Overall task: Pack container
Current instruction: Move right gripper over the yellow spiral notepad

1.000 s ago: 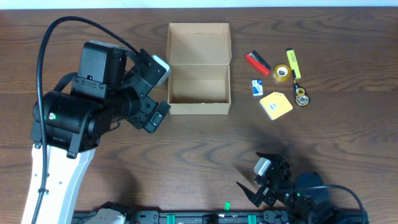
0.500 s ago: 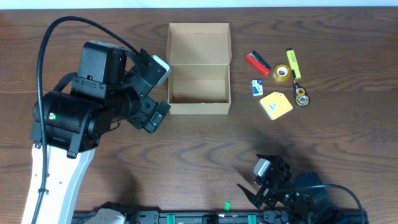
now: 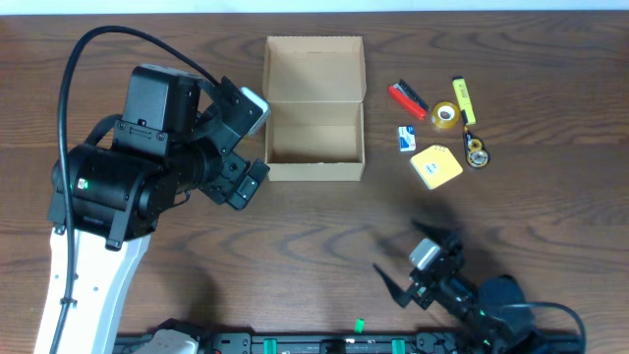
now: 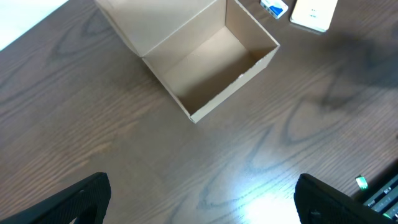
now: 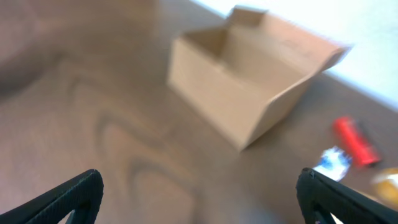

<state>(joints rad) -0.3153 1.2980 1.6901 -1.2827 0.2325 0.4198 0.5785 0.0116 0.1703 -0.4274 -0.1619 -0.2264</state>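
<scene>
The container (image 3: 314, 133) is a tan cardboard box standing open at the back centre, its lid flap (image 3: 314, 61) folded away. Nothing shows inside it. My left gripper (image 3: 254, 138) hangs open just left of the box, well above the table. The left wrist view looks down into the container (image 4: 211, 65) between the wide-apart fingers (image 4: 74, 199). My right gripper (image 3: 405, 254) is open near the front edge, right of centre. The blurred right wrist view shows the container (image 5: 249, 93) ahead, with nothing between the fingers (image 5: 62, 199).
Right of the box lie a red marker (image 3: 405, 96), a yellow highlighter (image 3: 462, 95), a tape roll (image 3: 444, 115), a small blue-white item (image 3: 407, 138), a yellow sticky pad (image 3: 435, 166) and a black-yellow dispenser (image 3: 478, 149).
My right gripper has shifted a little away from the front edge. The left arm has not moved.
</scene>
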